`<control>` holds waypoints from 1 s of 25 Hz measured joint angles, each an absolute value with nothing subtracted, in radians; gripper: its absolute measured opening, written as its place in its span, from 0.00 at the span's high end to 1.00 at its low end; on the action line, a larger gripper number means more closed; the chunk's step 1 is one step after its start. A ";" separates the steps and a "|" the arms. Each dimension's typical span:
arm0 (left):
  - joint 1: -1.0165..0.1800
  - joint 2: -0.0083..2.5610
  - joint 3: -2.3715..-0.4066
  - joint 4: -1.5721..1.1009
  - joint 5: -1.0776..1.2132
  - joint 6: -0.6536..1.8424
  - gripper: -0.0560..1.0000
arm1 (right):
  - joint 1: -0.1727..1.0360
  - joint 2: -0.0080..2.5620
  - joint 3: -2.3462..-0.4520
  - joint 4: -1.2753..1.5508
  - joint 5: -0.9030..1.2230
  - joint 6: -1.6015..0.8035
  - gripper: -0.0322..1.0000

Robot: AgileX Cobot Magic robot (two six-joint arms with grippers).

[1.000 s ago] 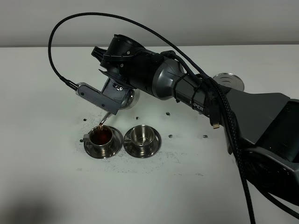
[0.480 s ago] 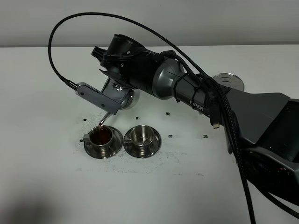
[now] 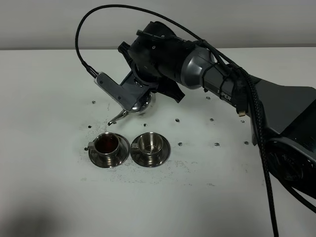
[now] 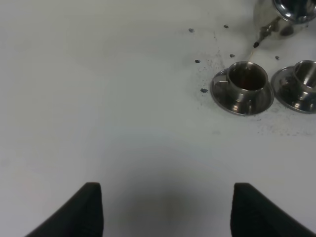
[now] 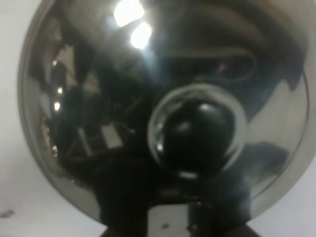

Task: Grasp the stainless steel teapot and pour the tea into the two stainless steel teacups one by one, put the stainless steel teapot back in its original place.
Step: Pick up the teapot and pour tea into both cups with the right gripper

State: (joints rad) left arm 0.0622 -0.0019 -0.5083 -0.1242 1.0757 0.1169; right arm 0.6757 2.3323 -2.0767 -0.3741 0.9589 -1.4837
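**Item:** stainless steel teapot [image 3: 139, 102], carried above the worktop [image 3: 49, 187], behind the two cups and well clear of them.

**Holder:** right hand [image 3: 129, 94], clamped on the pot from the handle side. The right wrist view is filled by the pot's dome and lid knob [image 5: 197, 133].

**Other arm:** left hand [image 4: 168, 212], fingers spread and empty, high over bare worktop, well away from the cups.

**Progress:**
- Filled teacup [image 3: 108, 143] on its saucer [image 3: 121, 155] holds reddish-brown tea [image 3: 106, 143]. First pour judged complete or nearly so.
- Empty teacup [image 3: 149, 142], just beside it toward the right arm, shows bare steel inside. Second pour outstanding.
- Return of the pot to its place outstanding.

**Orientation:**
- The pot is tipped forward.
- Its long axis, handle to spout, runs diagonally from the hand down toward the filled cup.
- The spout [image 3: 116, 117] points down and leftward; its tip is behind that cup's far rim, not above the empty one.

**Note:** dark specks [image 3: 180, 144] lie scattered around the saucers.
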 joint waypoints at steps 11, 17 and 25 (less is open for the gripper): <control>0.062 -0.002 -0.508 -0.124 1.076 0.117 0.44 | 0.703 2.202 -2.018 -0.093 1.027 -1.467 0.80; 0.062 -0.002 -0.508 -0.124 1.076 0.117 0.44 | 0.760 2.068 -1.803 0.051 1.008 -1.302 0.80; 0.062 -0.002 -0.508 -0.124 1.076 0.117 0.44 | 0.819 2.027 -1.650 0.093 0.978 -0.776 0.80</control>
State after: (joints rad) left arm 0.0622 -0.0019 -0.5083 -0.1242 1.0757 0.1169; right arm 0.8193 2.0273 -1.6496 0.0932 0.9782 -0.7757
